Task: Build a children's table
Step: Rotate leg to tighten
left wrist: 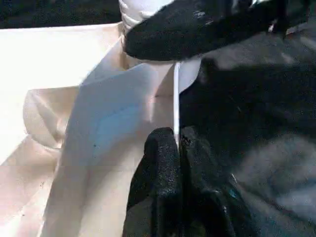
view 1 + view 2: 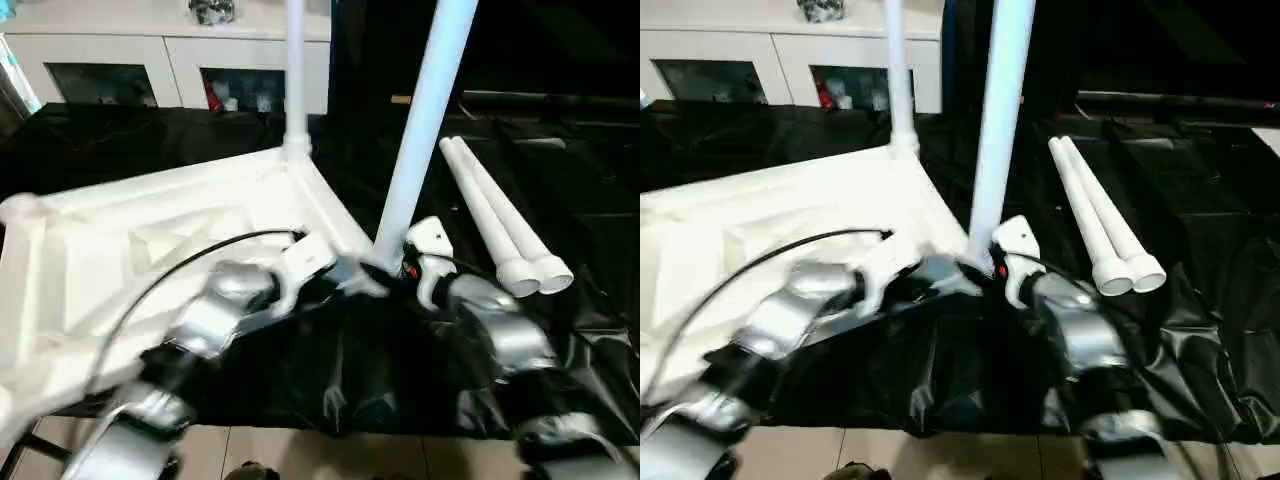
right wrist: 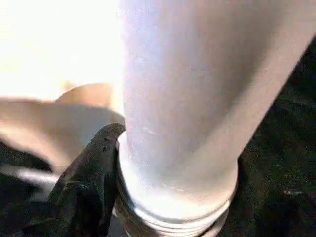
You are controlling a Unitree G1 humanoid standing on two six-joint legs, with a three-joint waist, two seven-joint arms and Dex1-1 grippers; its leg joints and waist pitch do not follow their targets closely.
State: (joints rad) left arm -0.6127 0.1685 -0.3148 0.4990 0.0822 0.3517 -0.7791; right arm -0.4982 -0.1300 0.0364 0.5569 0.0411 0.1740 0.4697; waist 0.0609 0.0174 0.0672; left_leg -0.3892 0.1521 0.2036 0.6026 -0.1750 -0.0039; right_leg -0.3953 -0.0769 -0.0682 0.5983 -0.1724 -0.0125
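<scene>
The children's table top (image 2: 150, 240) lies underside up on a black cloth. One white leg (image 2: 295, 80) stands upright in its far corner socket. A second leg (image 2: 425, 110) leans over the near right corner, its ribbed lower end (image 3: 173, 207) down at that corner. My right gripper (image 2: 395, 265) is shut on this leg near its base, with one black finger (image 3: 94, 163) pressed against it. My left gripper (image 1: 177, 138) is shut on the thin rim (image 1: 176, 98) of the top, right beside that corner. Two more legs (image 2: 495, 215) lie side by side on the cloth to the right.
The black cloth (image 2: 380, 370) covers the work surface and hangs over its near edge, with tiled floor (image 2: 300, 455) below. A white cabinet (image 2: 150, 50) with glass doors stands at the back left. A dark bar (image 2: 540, 98) runs across the back right.
</scene>
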